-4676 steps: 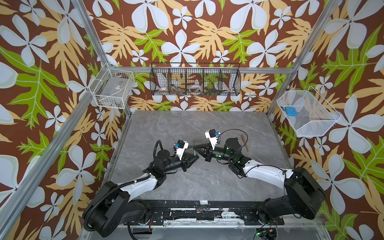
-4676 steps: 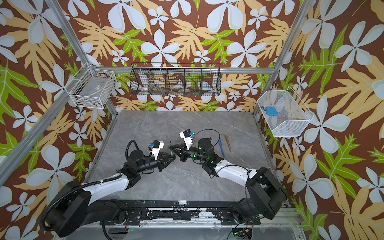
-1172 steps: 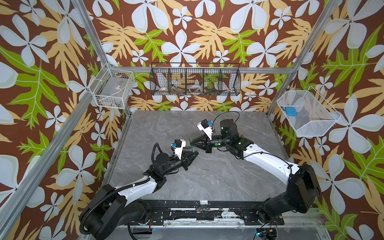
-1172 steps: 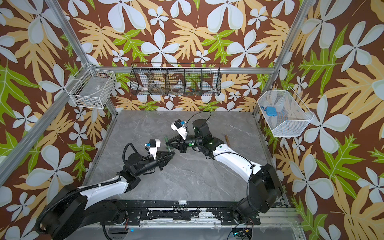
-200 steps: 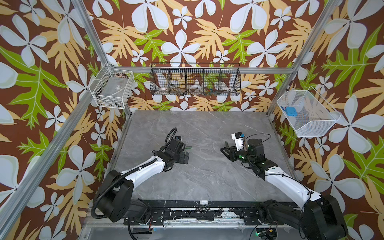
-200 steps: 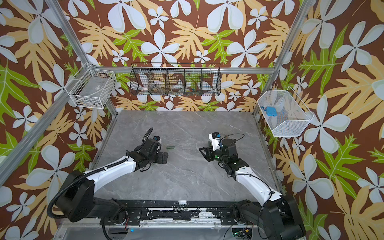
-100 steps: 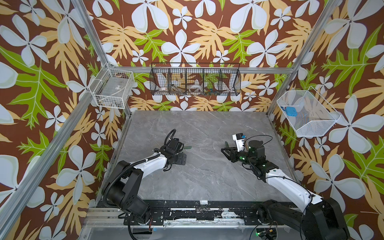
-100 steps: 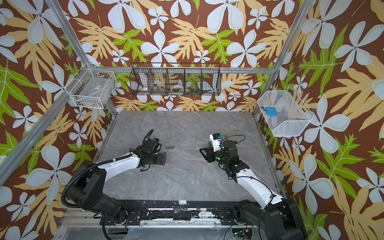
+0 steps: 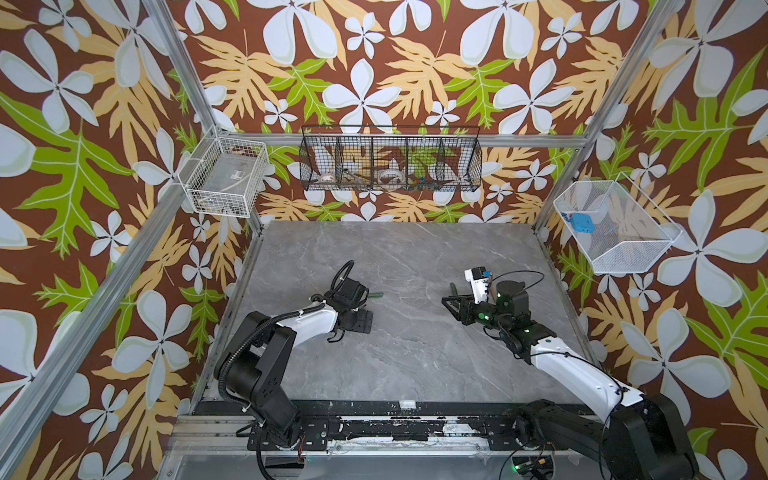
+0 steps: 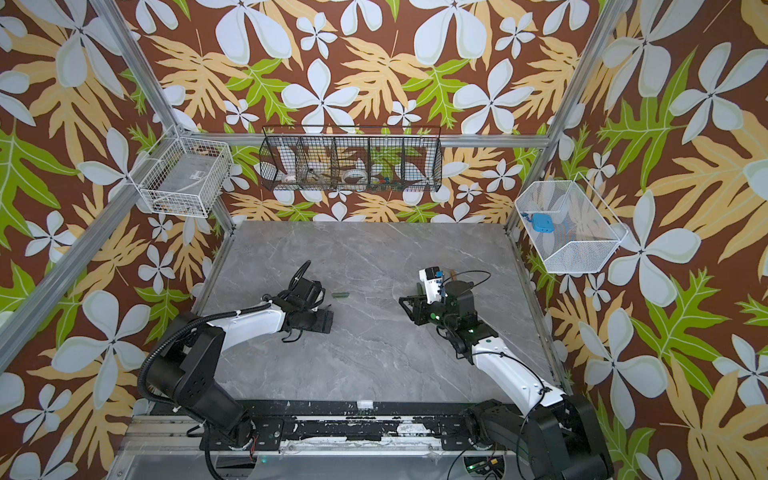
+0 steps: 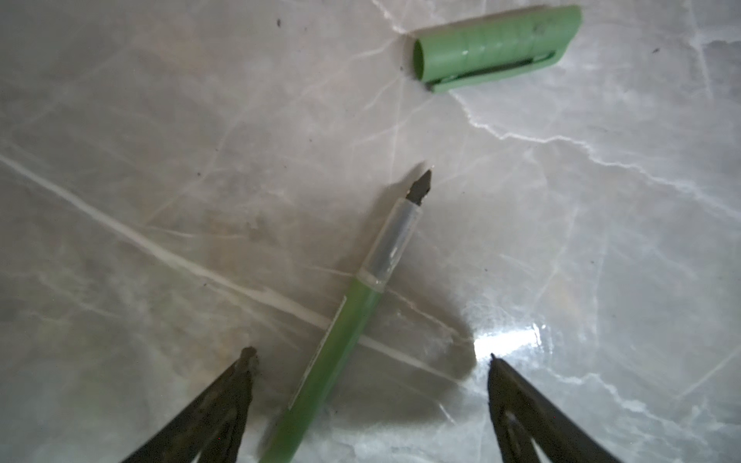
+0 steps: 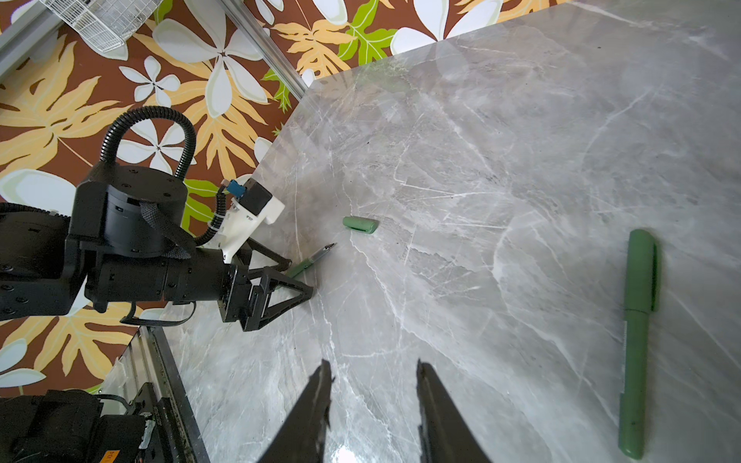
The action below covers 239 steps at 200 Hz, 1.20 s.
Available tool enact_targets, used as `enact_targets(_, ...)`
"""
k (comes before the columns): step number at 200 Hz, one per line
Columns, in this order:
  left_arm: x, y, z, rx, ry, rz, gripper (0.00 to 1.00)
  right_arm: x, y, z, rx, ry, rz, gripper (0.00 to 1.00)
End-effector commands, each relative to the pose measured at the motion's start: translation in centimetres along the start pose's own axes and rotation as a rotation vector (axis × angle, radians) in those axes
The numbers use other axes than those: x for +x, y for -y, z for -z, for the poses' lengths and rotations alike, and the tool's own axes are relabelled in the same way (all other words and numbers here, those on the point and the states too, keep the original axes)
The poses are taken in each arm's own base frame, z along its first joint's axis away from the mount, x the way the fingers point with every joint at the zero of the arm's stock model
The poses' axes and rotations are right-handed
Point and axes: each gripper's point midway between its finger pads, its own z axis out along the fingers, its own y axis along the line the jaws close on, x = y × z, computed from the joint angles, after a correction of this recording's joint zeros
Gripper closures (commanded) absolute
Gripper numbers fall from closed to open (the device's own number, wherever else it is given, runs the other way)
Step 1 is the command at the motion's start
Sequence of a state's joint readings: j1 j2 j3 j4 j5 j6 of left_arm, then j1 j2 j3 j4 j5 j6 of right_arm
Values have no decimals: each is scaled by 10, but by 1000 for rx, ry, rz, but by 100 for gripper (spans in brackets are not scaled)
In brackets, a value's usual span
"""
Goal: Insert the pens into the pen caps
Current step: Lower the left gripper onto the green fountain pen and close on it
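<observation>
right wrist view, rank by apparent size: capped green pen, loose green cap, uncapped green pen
1. capped green pen, nearest the camera
2-3. uncapped green pen, loose green cap: unsure; both far, pen partly hidden by left gripper

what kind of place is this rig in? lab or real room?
Probably a lab robot test cell: leaf-print backdrop walls on an aluminium frame, left arm and right arm mounted on one base rail, and a marble-look table.
</observation>
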<state>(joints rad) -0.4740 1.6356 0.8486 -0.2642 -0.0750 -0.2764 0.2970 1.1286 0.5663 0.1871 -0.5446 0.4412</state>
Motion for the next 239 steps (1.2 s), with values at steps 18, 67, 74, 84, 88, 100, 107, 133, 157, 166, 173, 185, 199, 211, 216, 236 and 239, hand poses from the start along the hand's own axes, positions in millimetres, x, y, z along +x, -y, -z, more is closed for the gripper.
enact_targets(18, 4, -1, 1, 2, -23, 2, 16, -3, 1, 1, 8, 20, 16, 64)
enact_targets(67, 15, 3, 5, 44, -37, 24, 56, 1, 3, 5, 22, 32, 17, 64)
enact_targets(74, 16, 3, 6, 44, -38, 28, 65, 1, 4, 5, 24, 32, 15, 64)
enact_targets(84, 17, 5, 7, 54, -38, 28, 68, 2, 5, 5, 27, 31, 13, 64)
enact_targets(88, 18, 5, 7, 56, -40, 29, 68, 3, 5, 5, 27, 30, 13, 64)
enact_targets(100, 18, 5, 8, 60, -37, 32, 67, 3, 5, 5, 28, 30, 8, 64)
enact_targets(107, 19, 5, 9, 60, -39, 32, 65, 3, 5, 5, 28, 31, 5, 64)
enact_targets(133, 20, 6, 11, 65, -32, 36, 60, 3, 4, 6, 23, 33, 2, 64)
enact_targets(157, 20, 10, 10, 68, -32, 12, 58, 4, 5, 5, 21, 32, -4, 64)
enact_targets(166, 21, 13, 9, 73, -36, -1, 58, 4, 4, 5, 21, 32, -4, 64)
enact_targets(173, 21, 15, 9, 76, -40, -8, 58, 4, 4, 6, 21, 33, -5, 64)
enact_targets(185, 23, 18, 7, 79, -45, -24, 58, 4, 4, 6, 20, 36, -5, 64)
enact_targets(199, 23, 20, 4, 82, -47, -31, 59, 5, 5, 6, 24, 36, -7, 64)
enact_targets(211, 25, 20, 3, 80, -56, -36, 59, 4, 5, 6, 24, 38, -8, 64)
enact_targets(216, 25, 19, 3, 77, -58, -36, 59, 5, 5, 6, 25, 36, -10, 64)
enact_targets(236, 25, 19, 3, 77, -56, -32, 61, 5, 5, 6, 25, 38, -14, 64)
enact_targets(239, 25, 20, 3, 79, -56, -32, 61, 5, 5, 6, 25, 38, -13, 64)
